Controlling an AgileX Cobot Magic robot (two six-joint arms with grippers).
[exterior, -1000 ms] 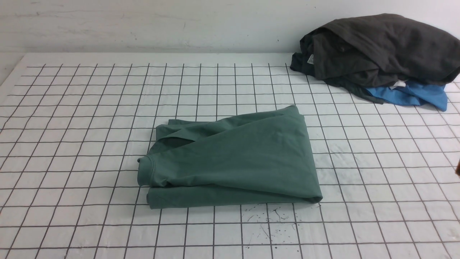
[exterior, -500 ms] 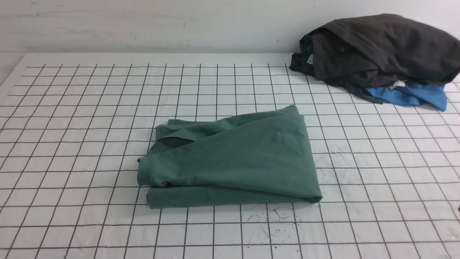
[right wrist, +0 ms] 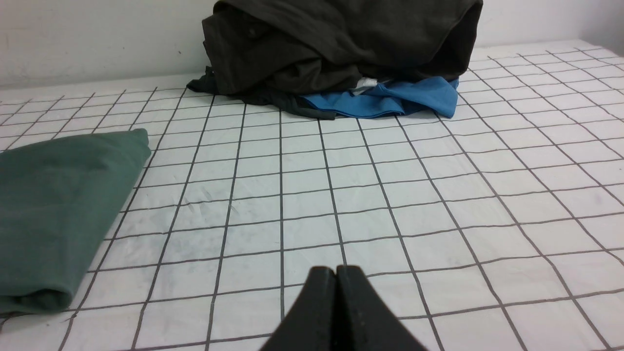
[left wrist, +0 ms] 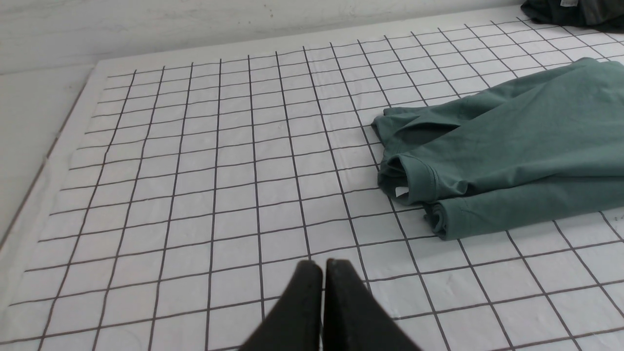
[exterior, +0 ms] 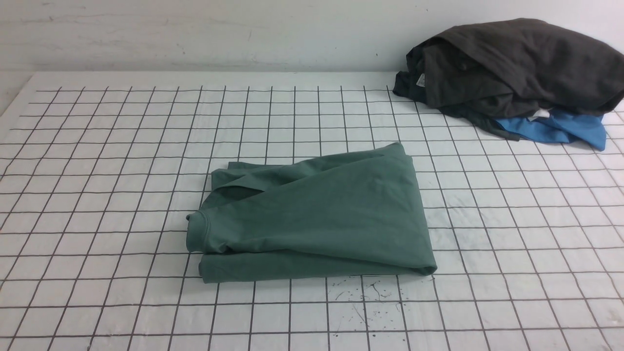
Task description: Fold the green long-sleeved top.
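While both arms are out of the front view, the green long-sleeved top (exterior: 317, 209) lies by itself on the grid-marked table (exterior: 146, 312), near the middle and a little toward the robot's left. The left gripper (left wrist: 324, 263) has its fingertips closed together with no cloth between them, and the right gripper (right wrist: 335, 270) is likewise shut on nothing, each of them apart from the garment. Judging by its shape, the top is already gathered into a compact, roughly oblong bundle, so the work looks to be at or close to its end, with the folds made and the arms clear. If the result is taken as good enough, the next move calls for nothing more than leaving the cloth alone; if a neater shape is wanted, the jaws would have to open, come down on an edge and tug the slanting upper layer square over the layer beneath. The neckline (exterior: 197, 233) points to the robot's left, and the broad folded end (exterior: 423, 219) faces right, so the long axis runs mostly left to right, the upper panel slanting away from the robot toward its right end. Beyond it, at the far right of the table, a dark charcoal garment (exterior: 516, 63) is heaped over a bright blue one (exterior: 555, 127), well apart from the top.
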